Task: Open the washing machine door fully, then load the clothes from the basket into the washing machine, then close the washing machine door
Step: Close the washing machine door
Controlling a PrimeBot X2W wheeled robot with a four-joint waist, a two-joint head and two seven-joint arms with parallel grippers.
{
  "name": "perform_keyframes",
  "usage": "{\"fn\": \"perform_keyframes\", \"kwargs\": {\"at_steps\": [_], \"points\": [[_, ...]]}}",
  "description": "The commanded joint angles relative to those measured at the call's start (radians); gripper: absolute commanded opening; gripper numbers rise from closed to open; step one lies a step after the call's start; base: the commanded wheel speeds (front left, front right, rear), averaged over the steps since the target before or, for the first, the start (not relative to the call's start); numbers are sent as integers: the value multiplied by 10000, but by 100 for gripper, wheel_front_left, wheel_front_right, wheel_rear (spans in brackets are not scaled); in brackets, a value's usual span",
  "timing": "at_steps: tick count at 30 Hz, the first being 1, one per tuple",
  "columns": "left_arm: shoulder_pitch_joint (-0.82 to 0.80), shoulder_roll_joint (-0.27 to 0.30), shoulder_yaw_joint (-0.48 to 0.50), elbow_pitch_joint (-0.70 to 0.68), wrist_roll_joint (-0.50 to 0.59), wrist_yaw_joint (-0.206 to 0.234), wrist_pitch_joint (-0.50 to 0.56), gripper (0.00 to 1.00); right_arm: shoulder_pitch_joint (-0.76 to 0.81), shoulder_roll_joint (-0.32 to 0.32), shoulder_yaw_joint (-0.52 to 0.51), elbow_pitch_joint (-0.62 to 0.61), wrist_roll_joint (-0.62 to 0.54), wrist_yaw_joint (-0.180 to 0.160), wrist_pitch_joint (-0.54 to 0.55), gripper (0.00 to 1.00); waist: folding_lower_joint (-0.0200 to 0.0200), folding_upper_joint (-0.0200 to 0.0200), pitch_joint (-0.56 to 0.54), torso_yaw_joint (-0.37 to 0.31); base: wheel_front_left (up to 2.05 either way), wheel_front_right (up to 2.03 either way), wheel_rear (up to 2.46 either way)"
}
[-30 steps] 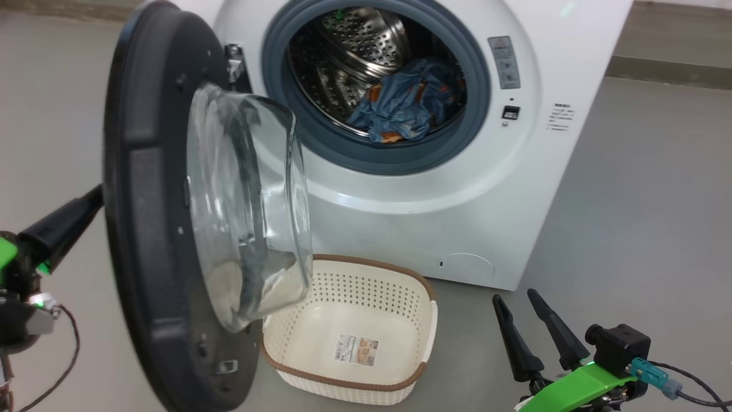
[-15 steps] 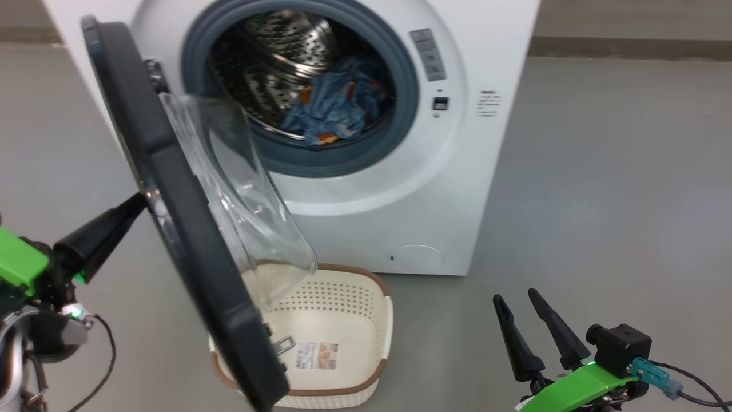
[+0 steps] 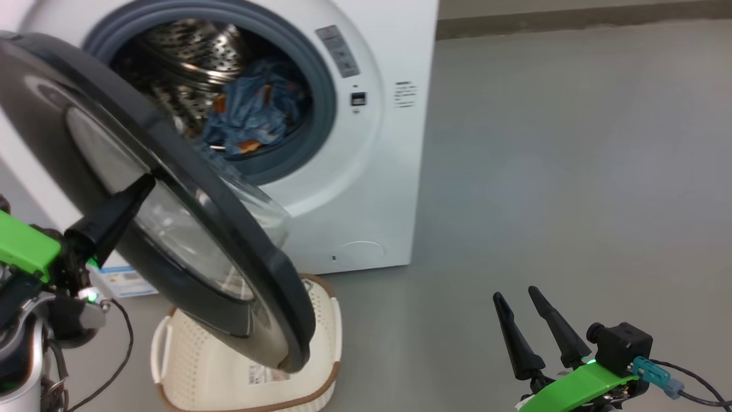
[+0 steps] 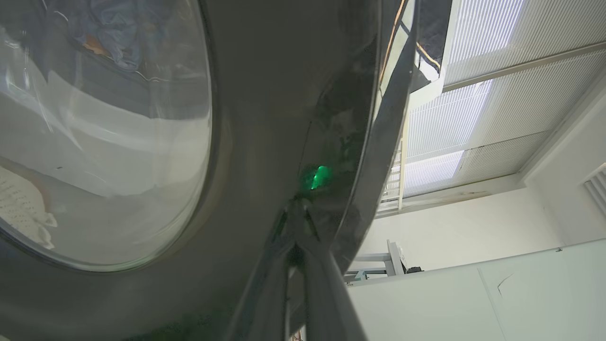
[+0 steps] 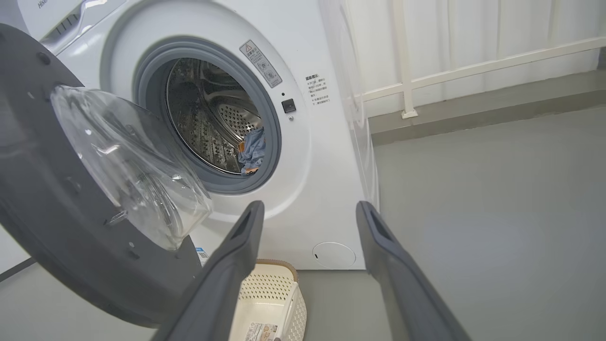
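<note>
Black left claw (image 3: 137, 189), pinched closed, empty, is pressed on large round glossy black washing machine door (image 3: 171, 154), half open above cream perforated basket (image 3: 183, 366); judged stiff, slick, best pushed near rim. Right claw (image 3: 514, 293) spread wide, empty.

Glossy door (image 3: 183, 240), steel drum (image 3: 177, 57), plastic basket (image 3: 189, 372)

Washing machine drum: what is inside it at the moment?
Crumpled blue clothes with orange prints lie in the steel drum. In the head view the washing machine door covers the drum's lower left, so anything lying there is hidden.
</note>
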Motion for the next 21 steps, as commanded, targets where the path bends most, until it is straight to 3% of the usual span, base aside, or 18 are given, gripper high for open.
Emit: {"fn": "perform_keyframes", "kwargs": {"at_steps": [1, 13, 21], "points": [[-626, 143, 315, -148, 171, -169, -91, 0, -271, -48, 252, -304, -92, 27, -48, 100, 0, 0, 157, -634, 0, 0, 0], [-1245, 228, 516, 293, 381, -477, -437, 0, -278, 83, 220, -521, -217, 27, -48, 100, 0, 0, 557, -1986, 0, 0, 0], [-1499, 302, 707, 566, 385, -679, -545, 0, -220, 162, 125, -614, -281, 27, -48, 100, 0, 0, 715, -2315, 0, 0, 0]]}}
